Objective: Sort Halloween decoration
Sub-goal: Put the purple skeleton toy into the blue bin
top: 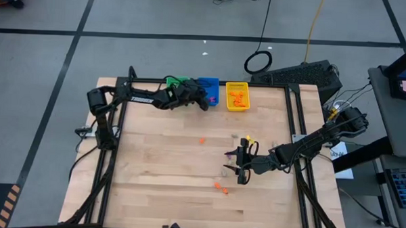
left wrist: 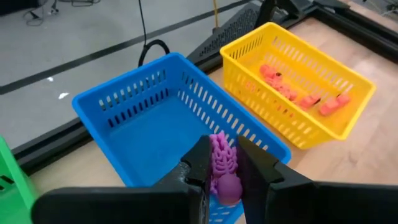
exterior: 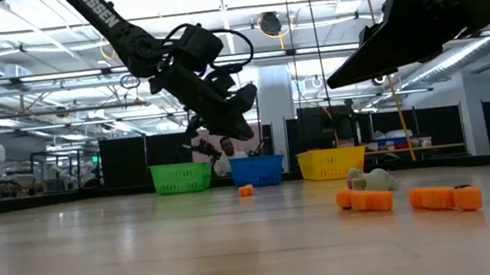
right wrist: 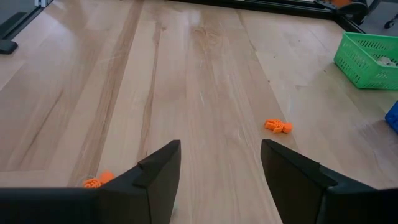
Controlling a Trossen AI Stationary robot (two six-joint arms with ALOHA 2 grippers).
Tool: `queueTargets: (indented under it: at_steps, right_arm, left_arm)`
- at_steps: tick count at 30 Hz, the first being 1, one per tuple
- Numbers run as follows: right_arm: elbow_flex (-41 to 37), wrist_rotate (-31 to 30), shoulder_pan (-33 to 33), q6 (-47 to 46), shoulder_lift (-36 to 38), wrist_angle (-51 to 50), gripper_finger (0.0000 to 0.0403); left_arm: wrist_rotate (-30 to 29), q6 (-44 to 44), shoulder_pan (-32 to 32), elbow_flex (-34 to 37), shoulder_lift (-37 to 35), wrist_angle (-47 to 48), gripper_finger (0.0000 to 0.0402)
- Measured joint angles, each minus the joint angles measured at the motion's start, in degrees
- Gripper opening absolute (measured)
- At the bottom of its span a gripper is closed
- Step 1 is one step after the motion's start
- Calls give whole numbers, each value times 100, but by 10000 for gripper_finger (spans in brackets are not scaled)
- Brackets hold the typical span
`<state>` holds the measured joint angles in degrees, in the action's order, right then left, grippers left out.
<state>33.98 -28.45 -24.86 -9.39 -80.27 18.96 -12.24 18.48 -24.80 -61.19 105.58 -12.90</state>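
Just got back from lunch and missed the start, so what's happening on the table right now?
The robot is sorting small Halloween trinkets into coloured bins. The left gripper is shut on a purple trinket and holds it over the blue bin. The yellow bin next to it already has several orange trinkets inside. The right gripper hangs open above the middle of the table, where a few loose orange pieces lie unsorted.

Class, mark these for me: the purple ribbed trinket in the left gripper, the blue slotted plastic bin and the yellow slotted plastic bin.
purple ribbed trinket (left wrist: 224,168), left wrist view, its ribbed body.
blue slotted plastic bin (left wrist: 134,102), left wrist view, far wall.
yellow slotted plastic bin (left wrist: 314,53), left wrist view, far wall.
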Motion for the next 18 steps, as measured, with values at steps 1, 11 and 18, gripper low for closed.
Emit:
queueTargets:
  at_steps: [1, 11, 18]
  right_arm:
    - [0, -2, 0, 0, 0, 0, 210]
    - [0, 2, 0, 0, 0, 0, 210]
    - [-2, 7, 0, 13, 0, -3, 210]
  left_arm:
    - [-20, -75, 1, 0, 0, 4, 52]
    - [-301, -446, 6, 0, 0, 101, 135]
    - [-237, -747, 4, -13, -74, 47, 273]
